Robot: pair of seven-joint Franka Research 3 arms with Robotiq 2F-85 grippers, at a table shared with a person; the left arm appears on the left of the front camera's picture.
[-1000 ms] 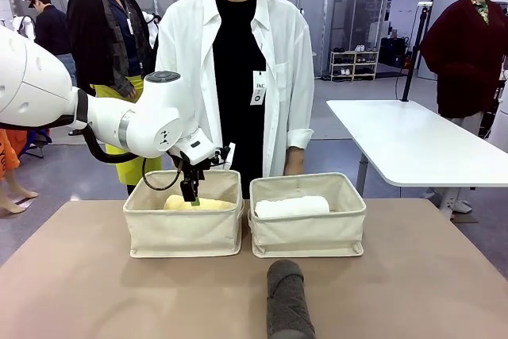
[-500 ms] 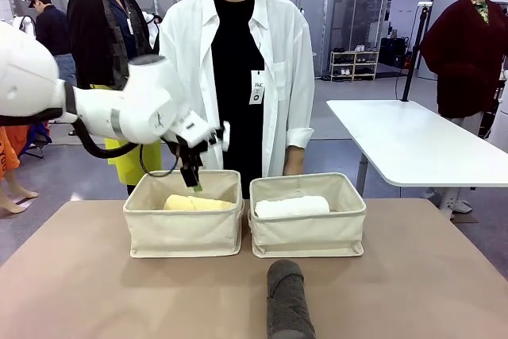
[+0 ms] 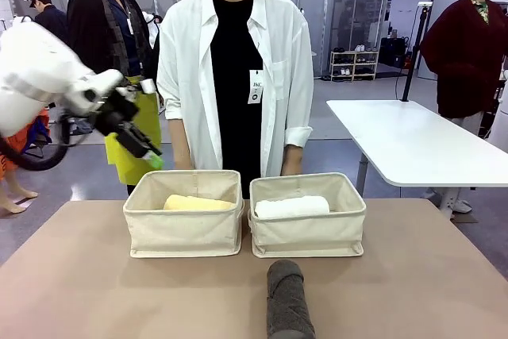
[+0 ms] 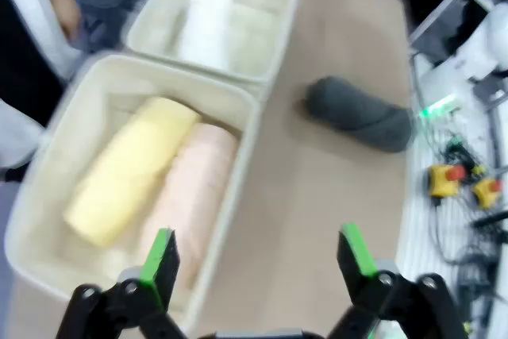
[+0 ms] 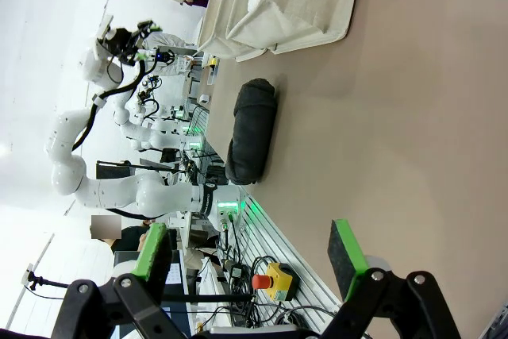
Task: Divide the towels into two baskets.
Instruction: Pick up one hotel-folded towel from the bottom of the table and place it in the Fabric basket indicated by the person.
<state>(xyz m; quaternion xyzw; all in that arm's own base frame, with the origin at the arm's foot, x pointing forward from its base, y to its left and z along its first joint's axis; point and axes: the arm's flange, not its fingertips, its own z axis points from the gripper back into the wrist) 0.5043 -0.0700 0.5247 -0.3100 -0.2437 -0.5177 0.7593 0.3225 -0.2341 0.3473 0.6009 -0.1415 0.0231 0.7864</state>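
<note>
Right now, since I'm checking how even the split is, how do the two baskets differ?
The left basket holds two towels, the yellow towel and the pale pink towel, lying side by side; the right basket holds one, the white towel. The left basket looks fuller; the right basket has bare floor beside its towel. Both are beige canvas bins of the same shape, standing side by side.

Bright, even light falls from overhead in the front view, which is sharp; the baskets (image 3: 184,232) cast only faint, soft shadows on the table (image 3: 87,275); the left wrist view is smeared by motion blur, the dark grey towel (image 4: 361,113) soft-edged; the right wrist view burns out to white at upper left; its edges bend.
</note>
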